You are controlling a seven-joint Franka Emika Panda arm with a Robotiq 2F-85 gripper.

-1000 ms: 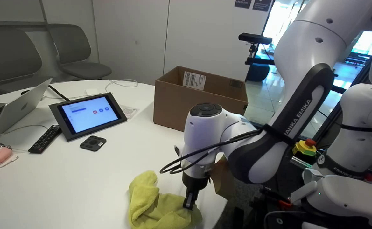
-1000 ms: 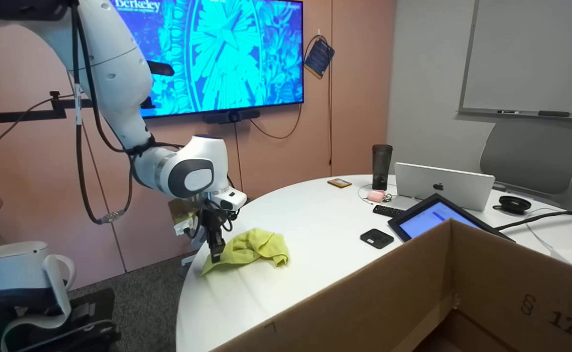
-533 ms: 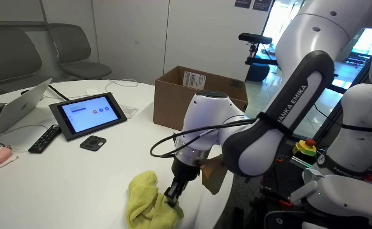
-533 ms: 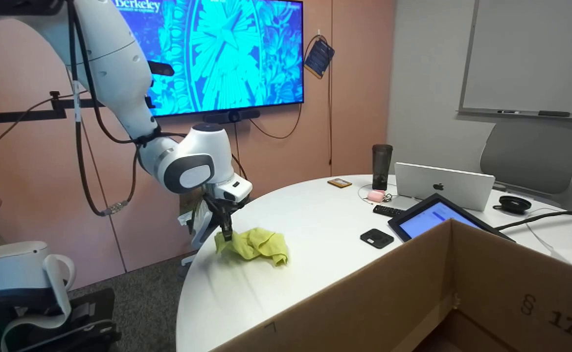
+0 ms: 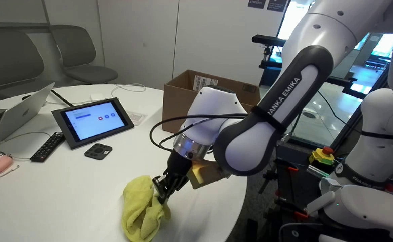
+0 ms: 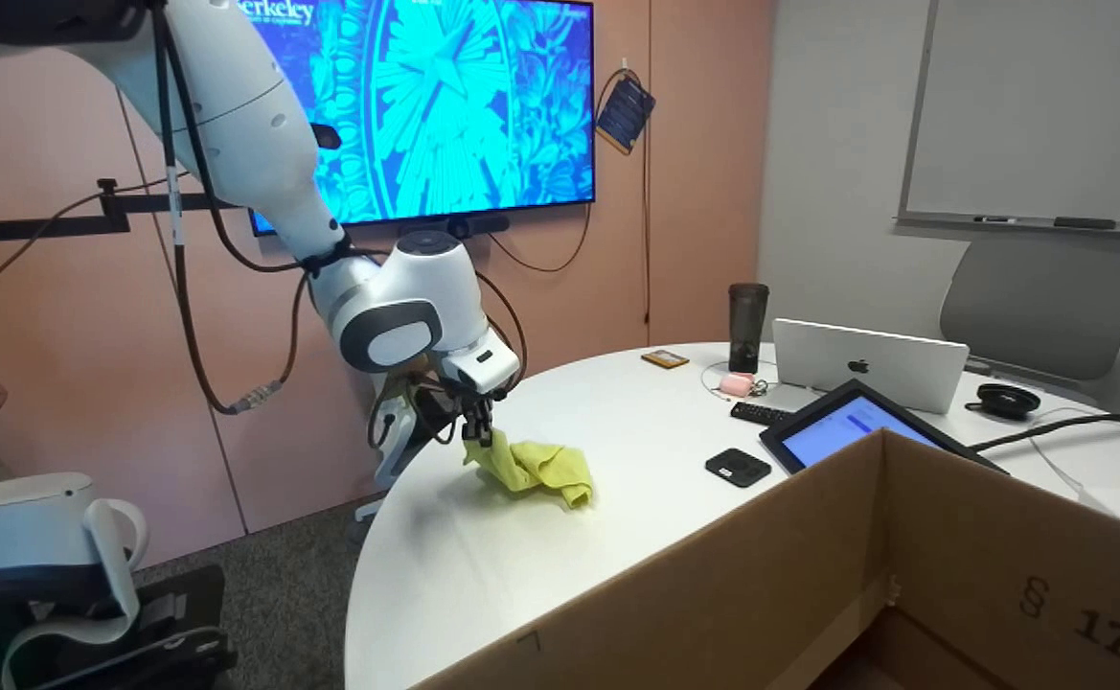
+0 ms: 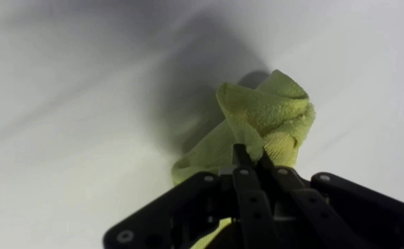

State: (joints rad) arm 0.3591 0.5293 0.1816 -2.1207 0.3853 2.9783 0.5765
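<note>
Arm slopes down over the desk, wrist bent above it; hand tilted, low over the desk, pointing obliquely down, fingers pinched close together.

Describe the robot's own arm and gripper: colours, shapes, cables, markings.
The arm is white, smooth and rounded. A dark panel bears pale FRANKA EMIKA lettering, its start partly covered by a black strap. Black cables hang in loops, and a silvery ring sits above the gripper. The gripper is black, with slim, jointed fingers and pale round pins.
</note>
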